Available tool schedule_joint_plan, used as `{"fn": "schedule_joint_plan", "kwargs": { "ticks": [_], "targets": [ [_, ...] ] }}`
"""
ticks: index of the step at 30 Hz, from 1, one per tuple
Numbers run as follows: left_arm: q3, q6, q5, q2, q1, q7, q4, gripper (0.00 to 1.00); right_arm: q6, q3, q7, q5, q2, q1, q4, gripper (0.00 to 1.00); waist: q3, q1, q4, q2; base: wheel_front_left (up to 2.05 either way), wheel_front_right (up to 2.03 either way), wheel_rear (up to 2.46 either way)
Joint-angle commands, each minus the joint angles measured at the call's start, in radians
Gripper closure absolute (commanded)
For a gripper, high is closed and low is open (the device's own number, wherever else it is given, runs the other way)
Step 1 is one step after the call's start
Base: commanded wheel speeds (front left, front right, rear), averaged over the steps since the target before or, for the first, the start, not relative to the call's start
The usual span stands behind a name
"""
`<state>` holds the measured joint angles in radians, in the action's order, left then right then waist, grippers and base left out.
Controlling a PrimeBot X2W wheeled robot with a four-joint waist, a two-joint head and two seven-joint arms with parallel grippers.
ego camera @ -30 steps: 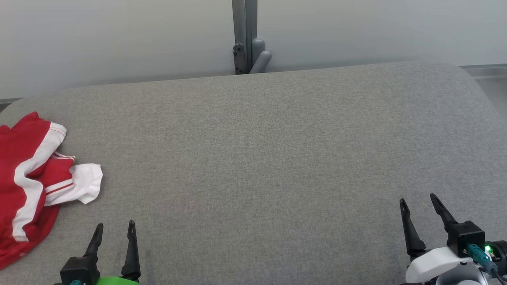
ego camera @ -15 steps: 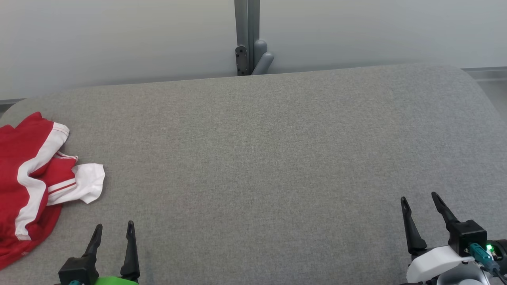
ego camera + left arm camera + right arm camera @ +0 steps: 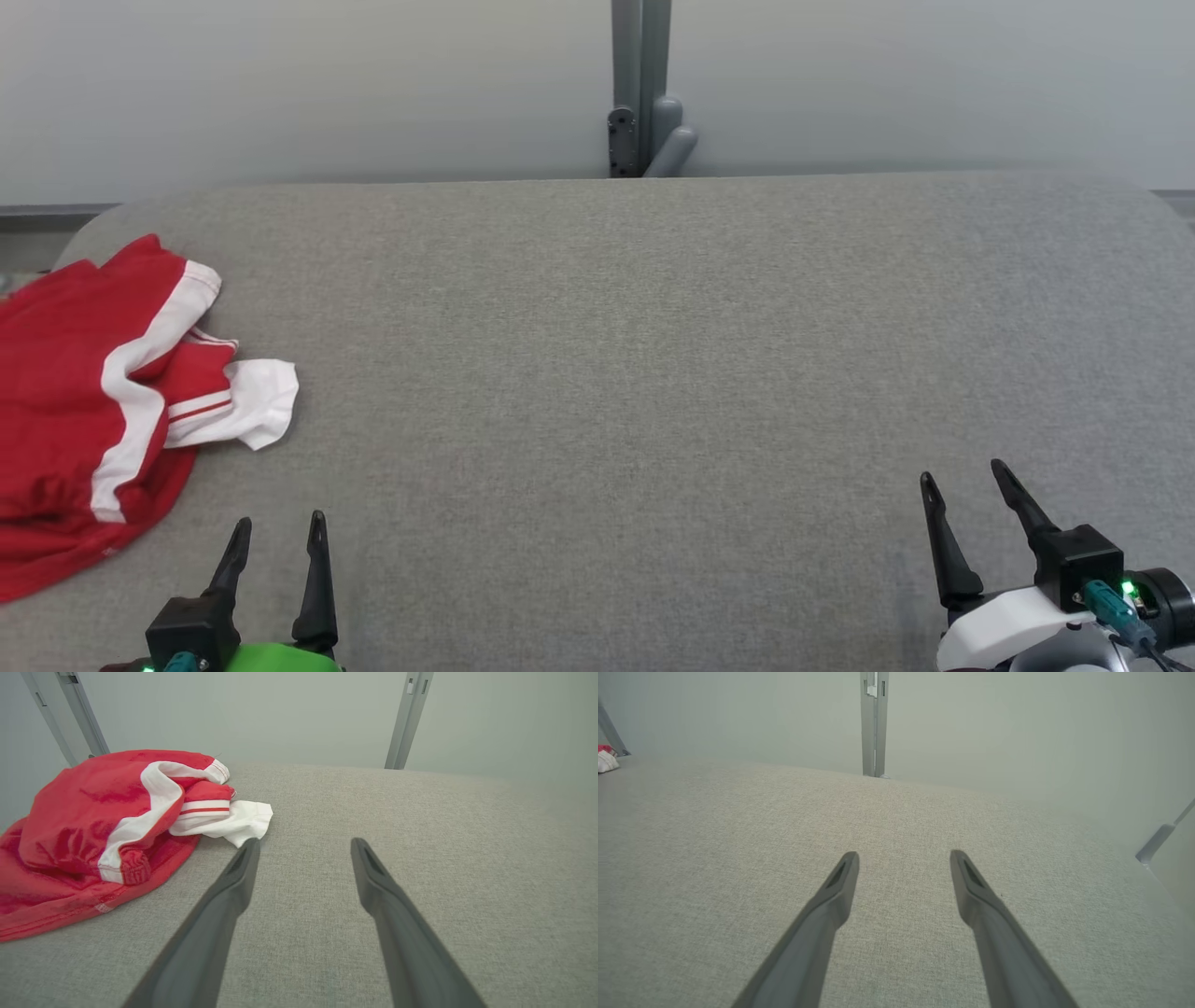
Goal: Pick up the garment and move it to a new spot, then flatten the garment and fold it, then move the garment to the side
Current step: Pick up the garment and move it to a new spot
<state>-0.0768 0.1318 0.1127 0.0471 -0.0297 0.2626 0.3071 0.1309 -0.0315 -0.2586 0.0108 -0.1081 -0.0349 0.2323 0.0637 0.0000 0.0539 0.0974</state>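
The left hand [image 3: 281,519] is seen with its two dark fingers [image 3: 224,905] spread wide and nothing held between them. It is poised over the grey cloth-covered desk [image 3: 607,355]; the fingertips are well clear of the cloth.

The garment [image 3: 84,373], red with white bands, is found ahead of the left hand and out to its left, lying crumpled in a heap on the desk. One white flap [image 3: 243,823] is turned out toward the hand. In the left wrist view this flap is seen just beyond the tip of the left-side finger, while in the head view a strip of bare desk is seen between flap and fingertips, so the two are taken to be near but apart. A gathered red hem is visible at the garment's near side, just left of the hand's line.

The right hand [image 3: 963,471] is also held wide and empty, with bare grey cloth between and ahead of its fingers [image 3: 994,933]. The garment is placed well apart from it, far out to its left, and in the right wrist view only a small red and white scrap [image 3: 606,758] is caught at the edge.

Beyond both hands, past the desk's far edge, a pale wall [image 3: 280,84] is seen, with a grey upright post [image 3: 639,84] fixed against it, between the two hands' lines.
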Motion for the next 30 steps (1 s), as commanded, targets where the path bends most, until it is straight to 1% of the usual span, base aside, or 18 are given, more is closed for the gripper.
{"fn": "schedule_joint_plan", "kwargs": {
  "ticks": [1,8,12,15,21,25,27,30],
  "targets": [
    [-0.006,-0.001,-0.004,0.006,0.002,0.004,0.002,0.00,0.000,0.003,-0.006,0.008,0.000,-0.003,0.000,0.00,-0.011,0.0000,0.061,0.0000,0.00,0.00,0.00],
    [-0.039,-0.001,-0.017,0.006,-0.036,0.004,0.000,0.00,0.000,0.041,-0.006,0.016,0.012,0.010,0.009,0.00,-0.039,0.0000,0.202,0.0000,0.00,0.00,0.00],
    [-0.055,-0.001,-0.019,0.007,-0.053,0.004,-0.002,0.00,0.000,0.061,-0.006,0.019,0.017,0.014,0.013,0.00,-0.048,0.0000,0.257,0.0000,0.00,0.00,0.00],
    [-0.061,-0.001,-0.017,0.008,-0.057,0.003,-0.003,0.00,0.000,0.073,-0.006,0.021,0.020,0.018,0.016,0.00,-0.049,0.0000,0.281,0.0000,0.00,0.00,0.00],
    [-0.074,-0.001,-0.003,0.009,0.002,0.003,0.011,0.00,0.000,0.094,-0.006,0.022,0.016,0.029,0.014,0.00,-0.031,0.0000,0.283,0.0000,0.00,0.00,0.00],
    [-0.053,-0.001,0.001,0.019,0.082,0.002,0.089,0.00,0.000,0.100,-0.006,0.022,0.000,0.032,0.009,0.00,0.008,0.0000,0.263,0.0000,0.00,0.00,0.00],
    [-0.040,-0.001,0.004,0.032,0.161,-0.008,0.154,0.00,0.000,0.105,-0.006,0.018,-0.017,0.050,0.000,0.00,0.061,0.0000,0.249,0.0000,0.00,0.00,0.00],
    [-0.039,-0.007,0.018,0.052,0.312,-0.049,0.244,0.00,0.000,0.112,-0.006,0.010,-0.049,0.086,-0.019,0.00,0.162,0.0000,0.225,0.0000,0.00,0.00,0.00]
  ]
}}
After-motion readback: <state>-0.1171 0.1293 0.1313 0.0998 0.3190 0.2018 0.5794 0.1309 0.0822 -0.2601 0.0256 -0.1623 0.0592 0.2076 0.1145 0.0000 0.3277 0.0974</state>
